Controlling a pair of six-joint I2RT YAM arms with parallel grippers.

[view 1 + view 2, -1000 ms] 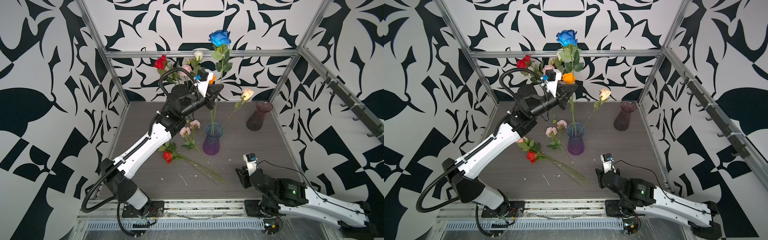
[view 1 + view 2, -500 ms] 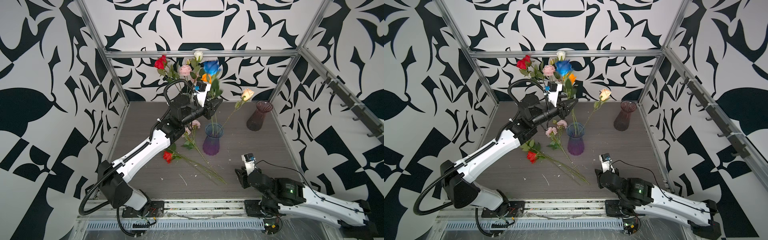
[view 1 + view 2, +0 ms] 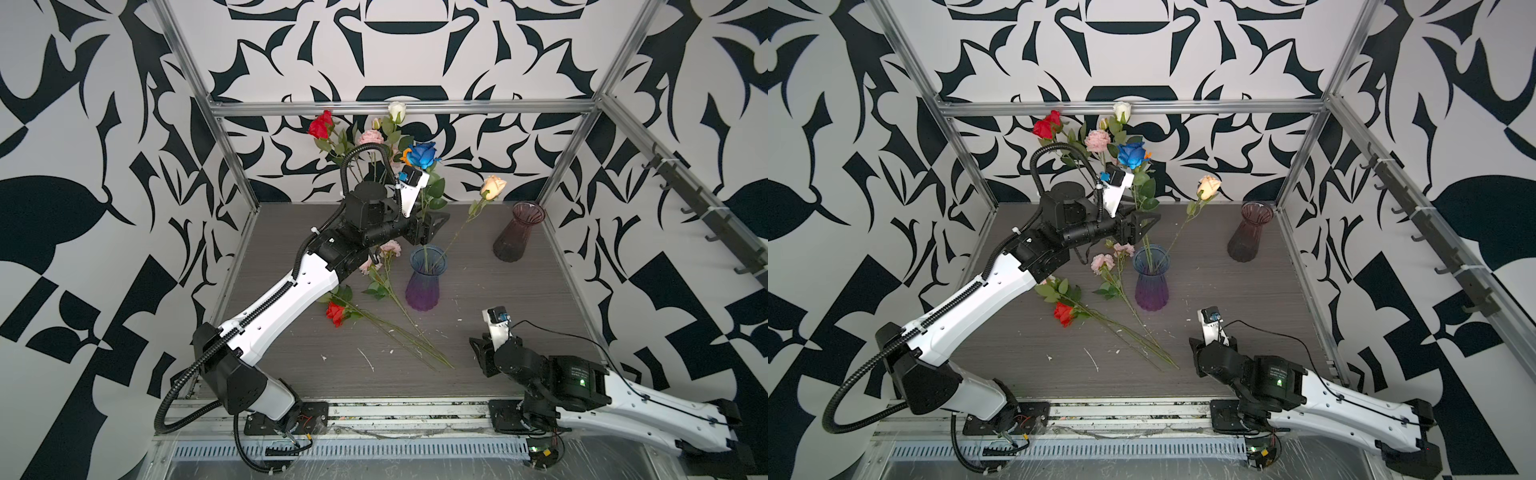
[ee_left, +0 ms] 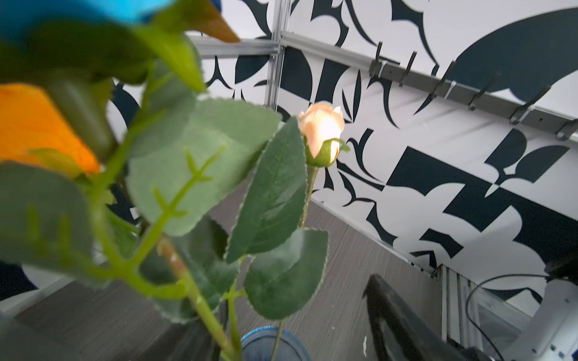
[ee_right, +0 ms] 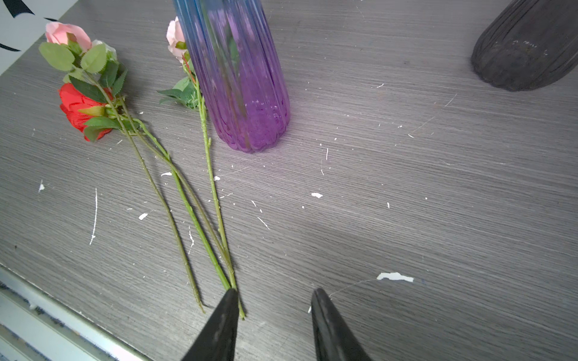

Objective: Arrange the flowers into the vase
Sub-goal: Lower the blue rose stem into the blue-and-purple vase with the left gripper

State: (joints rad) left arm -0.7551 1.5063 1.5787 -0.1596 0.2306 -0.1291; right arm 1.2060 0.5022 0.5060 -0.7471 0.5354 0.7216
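Table [image 5: 406, 218]: grey woodgrain.

Left gripper [image 3: 432, 226]: above the purple vase [image 3: 423, 286], jaws apart, apparently clamping nothing. The blue rose [image 3: 422, 154] stem passes by them into the vase, beside the peach rose [image 3: 493, 185].

Right gripper [image 5: 273, 292]: low, front of the vase, jaws part-open, empty.

Four loose flowers [image 5: 213, 184]: flat beside the vase, blooms toward the left arm. Their long stems run to cut ends at the right gripper's fingertip, so the right arm is judged nearer.
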